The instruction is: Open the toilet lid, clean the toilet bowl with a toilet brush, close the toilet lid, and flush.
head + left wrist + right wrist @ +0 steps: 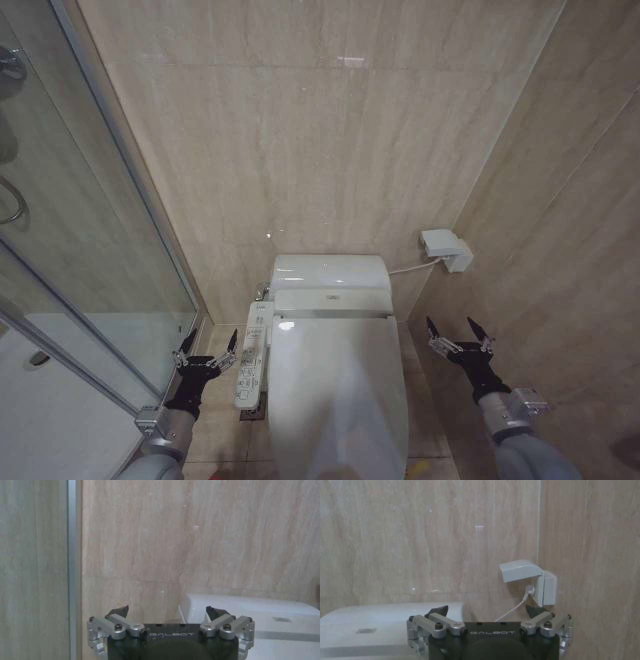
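Lid is down, covering the bowl, so the bowl interior is hidden; the lid's near end is cut off at the head view's lower edge. Button panel runs along the toilet's left side; its labels are too small to read. Tank sits against the tiled wall.

Left gripper hovers beside the panel, jaws released, holding nothing. Right gripper hovers on the toilet's right, near the side wall, jaws likewise spread and empty.

Wall socket with a white cord is mounted near the corner. Glass shower door stands on the left.
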